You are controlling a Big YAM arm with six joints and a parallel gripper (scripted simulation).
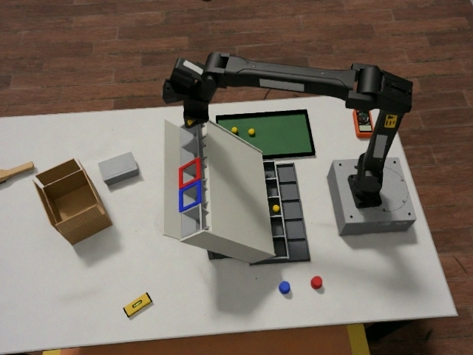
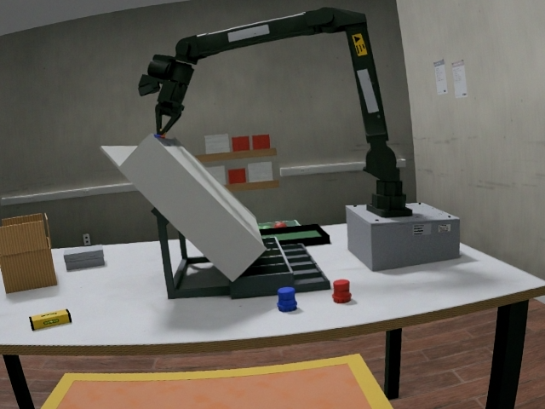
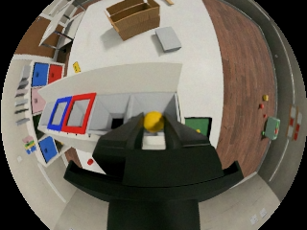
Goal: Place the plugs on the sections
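My gripper [image 1: 189, 121] [image 2: 164, 128] [image 3: 153, 116] is shut on a yellow marble [image 3: 153, 121]. It hangs just above the far end of the funnel row, at the top of the tilted white cover [image 1: 233, 191] [image 2: 193, 206]. The red-banded funnel [image 1: 180, 176] [image 3: 83, 95] and the blue-banded funnel [image 1: 179, 200] lie further along the row, away from the gripper. One marble [image 1: 275, 208] lies in the middle section of the dark sectioned tray [image 1: 290, 229]. The red plug [image 1: 316, 282] [image 2: 341, 290] and the blue plug [image 1: 284, 287] [image 2: 287, 299] stand on the table in front of the tray.
A green marble tray [image 1: 290, 141] with two marbles [image 1: 233, 129] [image 1: 250, 132] lies behind the sections. A cardboard box [image 1: 72, 200], a grey block [image 1: 118, 167] and a yellow level [image 1: 137, 304] are on the left. An orange device [image 1: 363, 123] lies near the robot base [image 1: 381, 214].
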